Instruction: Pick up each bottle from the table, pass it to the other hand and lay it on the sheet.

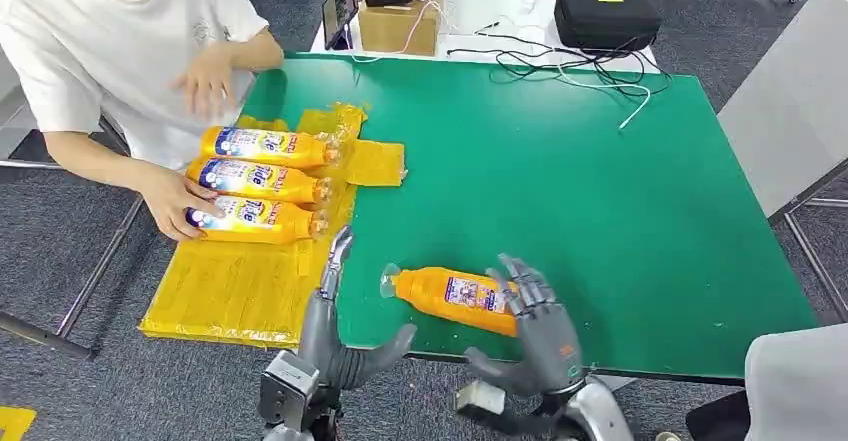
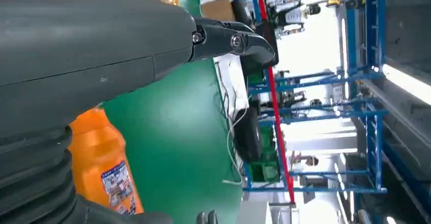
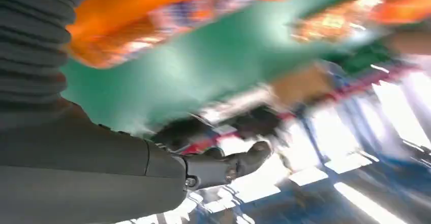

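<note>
At the far left a person (image 1: 120, 51) leans over the yellow sheet (image 1: 240, 286), one hand resting on the nearest of the three bottles (image 1: 255, 183) already lying side by side on it. Just right of the sheet's edge, the left hand (image 1: 340, 346) rises over the near rim of the green counter (image 1: 600, 181), its fingers (image 1: 335, 261) spread and pointing up, its thumb stretched toward the fourth bottle (image 1: 455, 296) without touching it; it holds nothing. That bottle lies on its side on the counter, cap toward the sheet. At its base end the right hand (image 1: 535, 336) hovers open above the orange body, its fingers apart; it has not closed on the bottle, though the right wrist view is too blurred to help. The pick-up of this bottle appears to be the step in hand. Next the right hand would need a firm hold, then a lift toward the waiting left hand.
</note>
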{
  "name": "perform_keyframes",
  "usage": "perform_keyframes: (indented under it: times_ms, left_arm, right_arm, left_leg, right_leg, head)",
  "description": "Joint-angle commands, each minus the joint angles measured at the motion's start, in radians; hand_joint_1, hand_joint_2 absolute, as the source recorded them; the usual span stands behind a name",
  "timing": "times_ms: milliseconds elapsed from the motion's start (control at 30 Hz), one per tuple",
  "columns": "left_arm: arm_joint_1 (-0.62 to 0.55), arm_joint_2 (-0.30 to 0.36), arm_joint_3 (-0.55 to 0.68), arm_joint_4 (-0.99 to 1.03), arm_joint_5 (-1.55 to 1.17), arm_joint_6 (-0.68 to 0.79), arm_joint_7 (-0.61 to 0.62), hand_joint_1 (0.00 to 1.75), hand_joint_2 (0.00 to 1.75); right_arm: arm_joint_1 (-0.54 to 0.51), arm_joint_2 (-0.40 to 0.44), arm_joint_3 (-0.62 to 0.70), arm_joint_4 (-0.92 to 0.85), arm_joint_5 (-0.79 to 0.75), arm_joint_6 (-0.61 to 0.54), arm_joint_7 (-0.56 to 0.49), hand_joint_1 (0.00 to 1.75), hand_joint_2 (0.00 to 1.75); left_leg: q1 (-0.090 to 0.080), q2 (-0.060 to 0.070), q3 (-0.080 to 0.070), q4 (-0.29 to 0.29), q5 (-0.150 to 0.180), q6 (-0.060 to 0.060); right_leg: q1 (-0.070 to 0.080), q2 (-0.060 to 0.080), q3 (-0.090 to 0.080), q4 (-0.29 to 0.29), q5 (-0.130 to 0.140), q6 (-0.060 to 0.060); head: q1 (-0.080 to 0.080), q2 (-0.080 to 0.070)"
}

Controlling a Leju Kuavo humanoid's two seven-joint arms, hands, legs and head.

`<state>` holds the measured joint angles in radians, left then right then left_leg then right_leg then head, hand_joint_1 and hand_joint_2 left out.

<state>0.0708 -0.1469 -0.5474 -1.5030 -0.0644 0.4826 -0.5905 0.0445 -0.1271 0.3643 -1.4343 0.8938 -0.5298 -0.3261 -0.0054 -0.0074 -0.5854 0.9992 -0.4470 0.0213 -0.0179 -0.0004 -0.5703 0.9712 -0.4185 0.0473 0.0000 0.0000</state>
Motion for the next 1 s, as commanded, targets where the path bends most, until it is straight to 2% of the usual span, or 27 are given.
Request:
perform_keyframes:
  times_ms: [33, 267, 500, 567, 633, 733, 800, 900, 933, 967, 1000]
  left_arm:
    - [-0.028, 0.034, -0.04, 0.05, -0.061, 0.061, 0.051, 0.0, 1.75]
    - [-0.03, 0.027, -0.024, 0.025, -0.143, 0.118, 0.045, 0.0, 1.75]
    - [-0.034, 0.027, -0.023, 0.019, -0.157, 0.103, 0.056, 0.0, 1.75]
    - [-0.034, 0.031, -0.029, 0.019, -0.142, 0.069, 0.076, 0.0, 1.75]
    - [-0.035, 0.035, -0.032, 0.012, -0.133, 0.042, 0.084, 0.0, 1.75]
    - [-0.037, 0.037, -0.031, -0.001, -0.107, -0.022, 0.097, 0.0, 1.75]
    - [-0.039, 0.024, -0.011, 0.013, -0.106, -0.037, 0.108, 0.0, 1.75]
    - [-0.046, 0.009, 0.009, 0.035, -0.11, -0.041, 0.11, 0.0, 1.75]
    - [-0.046, 0.006, 0.013, 0.039, -0.111, -0.043, 0.11, 0.0, 1.75]
    - [-0.048, 0.002, 0.018, 0.045, -0.094, -0.067, 0.121, 0.0, 1.75]
    - [-0.043, -0.006, 0.025, 0.042, -0.085, -0.078, 0.127, 0.0, 1.75]
  right_arm:
    - [-0.175, 0.003, -0.028, 0.322, 0.011, 0.123, 0.083, 0.0, 1.75]
    - [-0.314, 0.027, 0.042, 0.438, 0.025, 0.21, 0.139, 0.0, 1.75]
    - [-0.368, 0.054, 0.076, 0.49, 0.018, 0.257, 0.159, 0.0, 1.75]
    - [-0.402, 0.046, 0.122, 0.53, 0.059, 0.315, 0.211, 0.0, 1.75]
    - [-0.419, 0.039, 0.142, 0.549, 0.071, 0.324, 0.218, 0.0, 1.75]
    - [-0.478, 0.037, 0.188, 0.617, 0.062, 0.405, 0.242, 0.0, 1.75]
    - [-0.538, 0.03, 0.234, 0.684, 0.054, 0.496, 0.297, 0.0, 1.75]
    - [-0.594, 0.029, 0.276, 0.751, 0.05, 0.545, 0.327, 0.03, 1.75]
    - [-0.607, 0.032, 0.285, 0.769, 0.045, 0.547, 0.328, 0.42, 1.75]
    - [-0.622, 0.035, 0.299, 0.79, 0.042, 0.556, 0.338, 1.52, 1.75]
    - [-0.626, 0.035, 0.305, 0.797, 0.042, 0.559, 0.344, 1.61, 1.75]
  left_leg:
    - [0.001, 0.004, 0.005, -0.001, -0.001, -0.002]
    - [0.001, 0.006, 0.003, 0.0, -0.001, -0.002]
    - [0.001, 0.004, 0.003, 0.0, -0.001, -0.002]
    - [0.001, 0.004, 0.002, 0.0, 0.0, -0.001]
    - [0.001, 0.004, 0.002, 0.0, 0.0, -0.001]
    - [0.001, 0.003, 0.003, 0.0, 0.0, -0.001]
    - [0.002, 0.005, 0.004, 0.0, 0.0, -0.002]
    - [0.001, 0.006, 0.005, 0.0, 0.0, -0.001]
    - [0.001, 0.006, 0.006, 0.0, 0.001, -0.002]
    - [0.001, 0.006, 0.008, 0.0, 0.001, -0.001]
    - [0.002, 0.006, 0.008, -0.001, 0.001, -0.002]
  right_leg:
    - [0.001, 0.004, 0.004, -0.002, 0.0, -0.002]
    - [0.002, 0.005, 0.002, -0.001, 0.001, -0.002]
    - [0.002, 0.004, 0.002, 0.0, 0.0, -0.002]
    - [0.001, 0.003, 0.002, 0.0, 0.0, -0.002]
    - [0.001, 0.003, 0.001, 0.0, 0.001, -0.002]
    - [0.001, 0.002, 0.002, 0.0, 0.001, -0.002]
    - [0.002, 0.003, 0.003, -0.001, 0.001, -0.003]
    - [0.001, 0.004, 0.002, -0.001, 0.002, -0.001]
    - [0.002, 0.004, 0.004, -0.001, 0.002, -0.002]
    - [0.002, 0.005, 0.005, -0.001, 0.002, -0.002]
    - [0.002, 0.005, 0.005, -0.001, 0.002, -0.002]
  head:
    - [0.0, 0.0]
    - [0.0, 0.0]
    - [0.0, 0.0]
    - [0.0, 0.0]
    - [0.0, 0.0]
    - [0.0, 0.0]
    - [0.0, 0.0]
    - [0.0, 0.0]
    - [0.0, 0.0]
    - [0.0, 0.0]
    - [0.0, 0.0]
